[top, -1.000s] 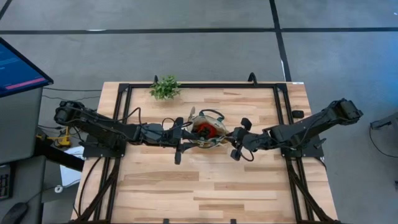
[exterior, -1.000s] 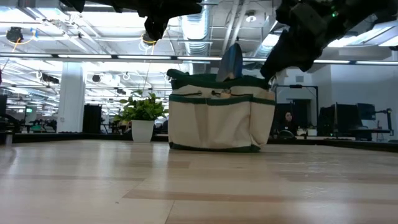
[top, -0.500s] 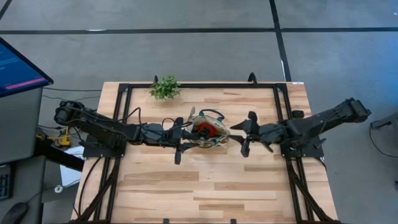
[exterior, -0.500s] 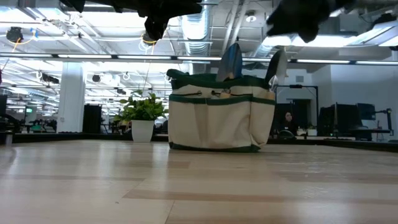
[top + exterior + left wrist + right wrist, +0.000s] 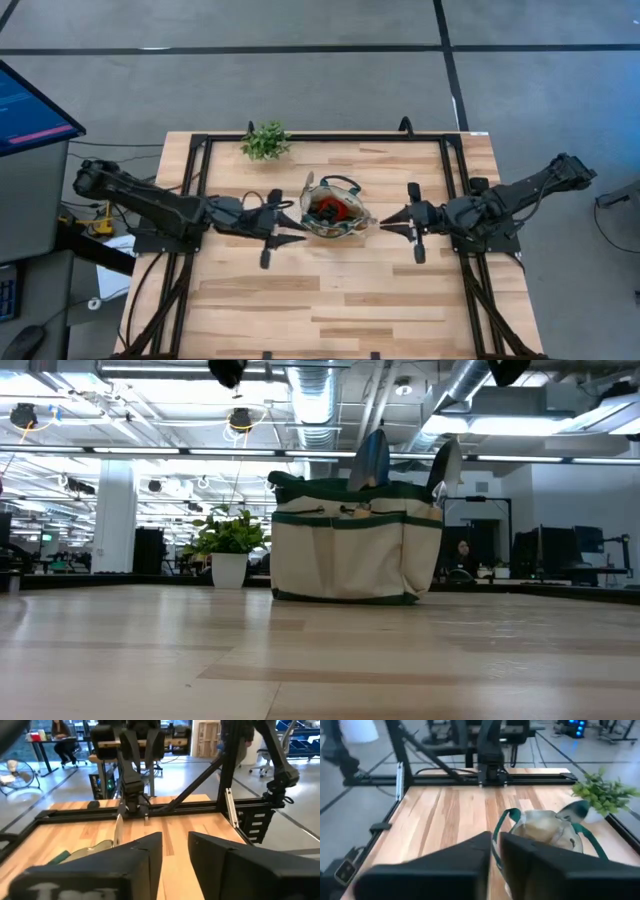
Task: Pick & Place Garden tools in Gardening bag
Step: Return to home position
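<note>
The beige gardening bag with dark green trim stands on its base at the table's middle. It also shows in the low view and the right wrist view. Two silver trowel heads stick up out of it, and a red-and-black tool lies inside. My left gripper hovers just left of the bag, slightly open and empty, its fingers pointing at the bag. My right gripper hovers just right of the bag, shut and empty.
A small green potted plant stands near the table's far edge, left of the bag. Black frame rails run along the table's far, left and right sides. Bare wood lies between the bag and the near edge.
Both grippers have drawn back from the bag: the left toward the table's left edge, the right toward the right edge and up, out of the low view. Where the right gripper was, a trowel head now stands up at the bag's right rim.
</note>
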Available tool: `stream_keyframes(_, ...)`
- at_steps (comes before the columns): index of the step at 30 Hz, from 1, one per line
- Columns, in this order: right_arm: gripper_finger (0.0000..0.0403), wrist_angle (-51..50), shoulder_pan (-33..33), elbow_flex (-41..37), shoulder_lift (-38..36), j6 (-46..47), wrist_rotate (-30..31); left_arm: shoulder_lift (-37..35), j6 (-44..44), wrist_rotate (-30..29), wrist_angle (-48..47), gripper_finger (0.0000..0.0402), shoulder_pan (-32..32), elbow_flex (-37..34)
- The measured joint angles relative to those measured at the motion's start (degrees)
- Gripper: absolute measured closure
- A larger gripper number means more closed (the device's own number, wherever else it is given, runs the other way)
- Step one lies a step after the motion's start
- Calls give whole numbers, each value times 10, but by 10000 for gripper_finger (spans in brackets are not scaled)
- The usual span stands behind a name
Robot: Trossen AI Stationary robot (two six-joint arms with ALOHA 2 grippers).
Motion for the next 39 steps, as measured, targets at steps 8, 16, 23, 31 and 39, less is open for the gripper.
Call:
stream_keyframes(8, 400, 1, 3, 0, -6, -48, -59, -65, 42, -26, -34, 396, -21, 0)
stream_keyframes(16, 402, -28, -14, 0, -63, -103, -89, -62, 42, 37, -30, 400, 47, 0)
stream_keyframes(23, 402, -88, -39, 0, -151, -130, -105, -65, 25, 121, -6, 400, 156, 0)
stream_keyframes(31, 403, -142, -92, 0, -219, -130, -120, -193, 25, 135, -67, 400, 213, 0)
stream_keyframes(39, 403, -150, -111, 0, -287, -133, -148, -334, -9, 137, -220, 400, 212, 0)
